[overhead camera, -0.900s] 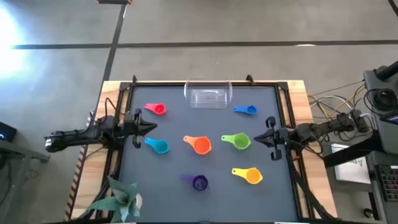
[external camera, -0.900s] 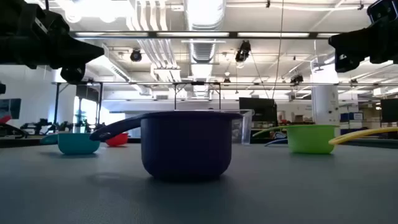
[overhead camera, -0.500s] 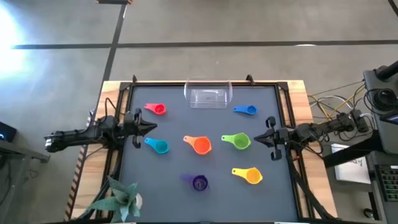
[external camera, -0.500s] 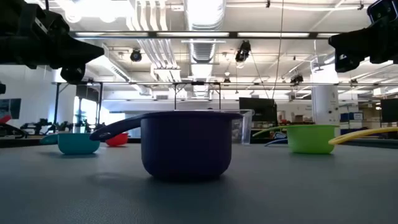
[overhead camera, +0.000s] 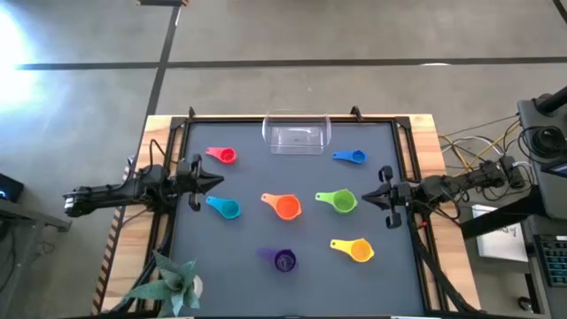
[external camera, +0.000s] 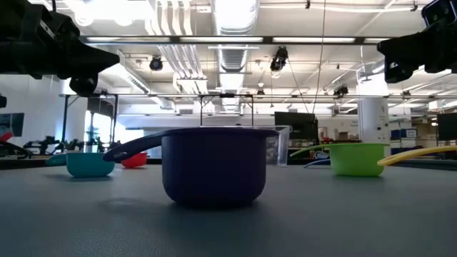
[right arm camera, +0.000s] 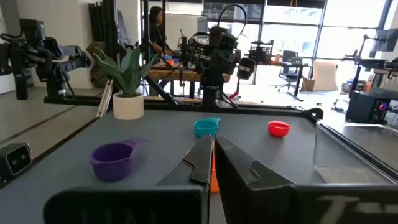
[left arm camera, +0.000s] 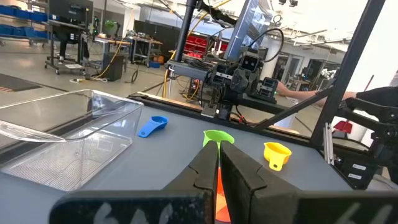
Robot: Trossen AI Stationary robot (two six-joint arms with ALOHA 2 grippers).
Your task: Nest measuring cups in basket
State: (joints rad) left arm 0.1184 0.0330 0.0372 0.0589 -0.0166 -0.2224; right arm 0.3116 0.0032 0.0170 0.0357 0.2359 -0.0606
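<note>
On the dark bench (overhead camera: pixel 248 275), seen from above, both arms wait at mid-height of its side edges. At 9 o'clock the left gripper (overhead camera: pixel 215 182) points inward; its jaws are pressed together with nothing between them. At 3 o'clock the right gripper (overhead camera: pixel 366 196) faces it in the same condition: jaws closed, holding nothing.

At 12 o'clock the clear basket (overhead camera: pixel 296 136) stands against the far edge, with no cup in it.

Seven measuring cups lie apart on the bench, none nested, none touching another:
- Orange cup (overhead camera: pixel 285 206): near centre.
- Green cup (overhead camera: pixel 339 201): just toward 3 o'clock from the orange one, near the right gripper.
- Yellow cup (overhead camera: pixel 357 250): at 4 o'clock.
- Purple cup (overhead camera: pixel 282 260): at 6 o'clock, closest to the low camera, upright.
- Light blue cup (overhead camera: pixel 226 207): at 9 o'clock from centre, just below the left gripper.
- Red cup (overhead camera: pixel 222 155): at 10 o'clock.
- Blue cup (overhead camera: pixel 352 157): at 1 o'clock, beside the basket but apart from it.

A potted plant (overhead camera: pixel 173 282) stands at the 7 o'clock corner. A person (right arm camera: pixel 155 28) stands in the room beyond the bench.
</note>
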